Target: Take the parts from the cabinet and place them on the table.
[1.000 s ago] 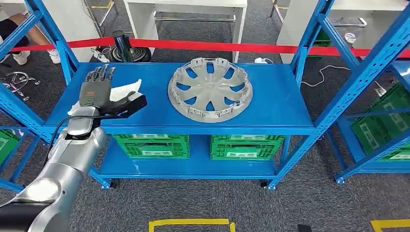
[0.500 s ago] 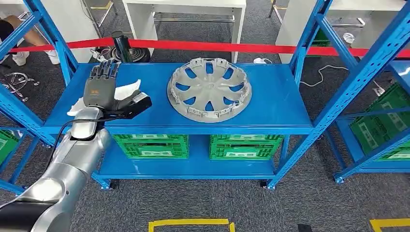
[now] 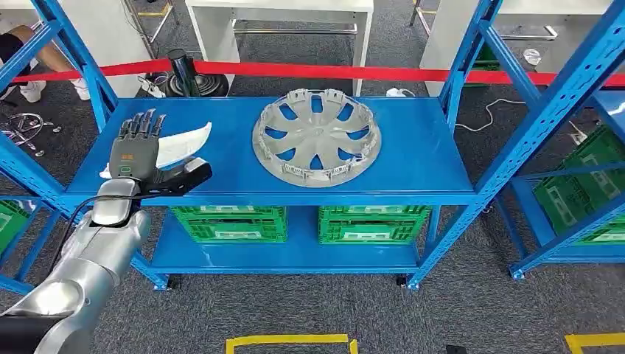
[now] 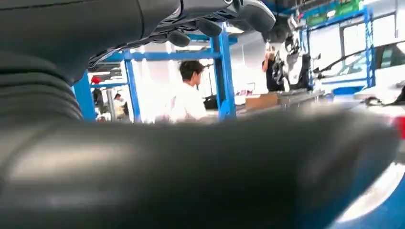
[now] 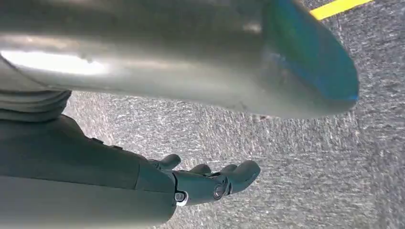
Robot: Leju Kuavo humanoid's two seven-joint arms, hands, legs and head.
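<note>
The left hand point(image 3: 140, 151) hovers with fingers spread wide above the white trim part point(image 3: 180, 144) at the left of the blue shelf point(image 3: 413, 158); the grey hubcap point(image 3: 317, 136) lies mid-shelf; the right hand point(image 5: 210, 183) hangs loosely open over the carpet

Reaching fwd w/ silver left arm point(image 3: 96, 254), left hand point(image 3: 140, 151) held flat, palm down, fingers point(image 3: 140, 125) spread apart and pointing away, thumb point(image 3: 188, 175) sticking out to the side, gripping nothing. Hanging right hand point(image 5: 210, 183) low, fingers loosely curled but apart, holding nothing.
</note>
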